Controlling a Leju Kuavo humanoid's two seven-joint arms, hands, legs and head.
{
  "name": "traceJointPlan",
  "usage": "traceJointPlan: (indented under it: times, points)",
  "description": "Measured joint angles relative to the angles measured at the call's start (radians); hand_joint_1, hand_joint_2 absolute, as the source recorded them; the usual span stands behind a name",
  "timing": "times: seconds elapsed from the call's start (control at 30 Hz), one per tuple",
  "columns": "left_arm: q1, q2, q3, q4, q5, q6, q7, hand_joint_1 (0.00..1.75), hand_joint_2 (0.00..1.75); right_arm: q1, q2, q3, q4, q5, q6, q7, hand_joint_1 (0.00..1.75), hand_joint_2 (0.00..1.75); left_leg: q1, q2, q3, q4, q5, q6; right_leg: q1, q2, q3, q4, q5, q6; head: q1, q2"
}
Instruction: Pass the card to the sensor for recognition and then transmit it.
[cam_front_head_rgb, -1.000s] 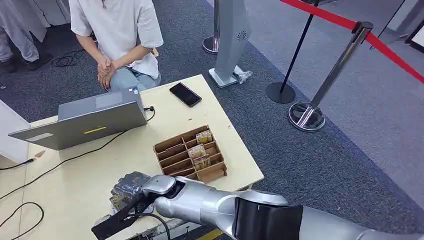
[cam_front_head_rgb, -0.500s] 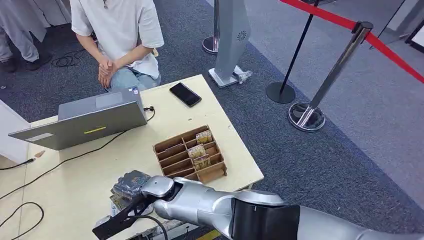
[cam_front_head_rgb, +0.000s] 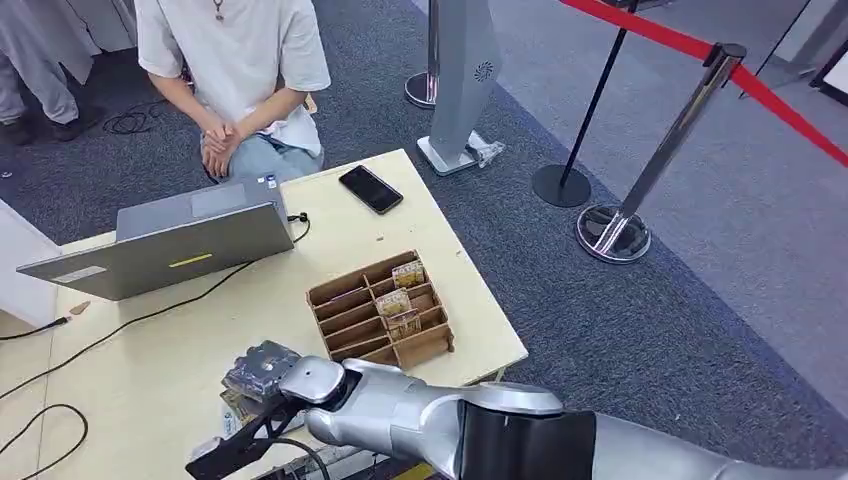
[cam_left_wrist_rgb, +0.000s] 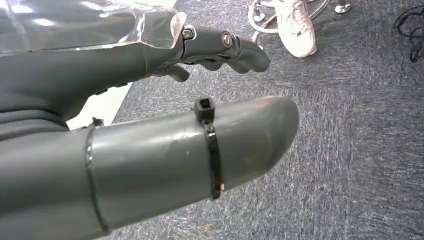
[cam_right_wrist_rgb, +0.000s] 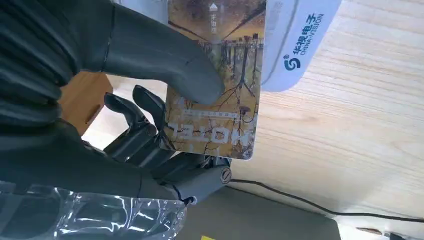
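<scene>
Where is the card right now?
The right hand holds the card over the white sensor, above the wooden table.

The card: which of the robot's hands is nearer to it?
Right. The right hand holds the card between thumb and fingers, over the white card reader. The left hand hangs above grey carpet, holding nothing.

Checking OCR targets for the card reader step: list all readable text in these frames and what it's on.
"华视电子" and "CHINA-VISION", with a round logo: on the white sensor lying on the wooden table.
Card held by the right robot hand: large white characters and a small line of print, turned upside down here; not legible.
Cards in the wooden organizer: too small to read.
Yellow strip on the laptop: too small to read.
</scene>
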Motion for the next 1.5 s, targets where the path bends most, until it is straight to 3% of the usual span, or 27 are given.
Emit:
traceJointPlan:
  times: [1.5]
  points:
    - [0.000,0.007,0.000,0.000,-0.013,-0.012,-0.017,0.00,0.00,0.009,0.003,0.000,0.033,0.018,-0.010,0.018,1.75,1.75,0.000,0.000,0.002,0.000,0.000,0.000,0.000,0.000,0.001,0.000,0.000,0.000,0.000,0.000]
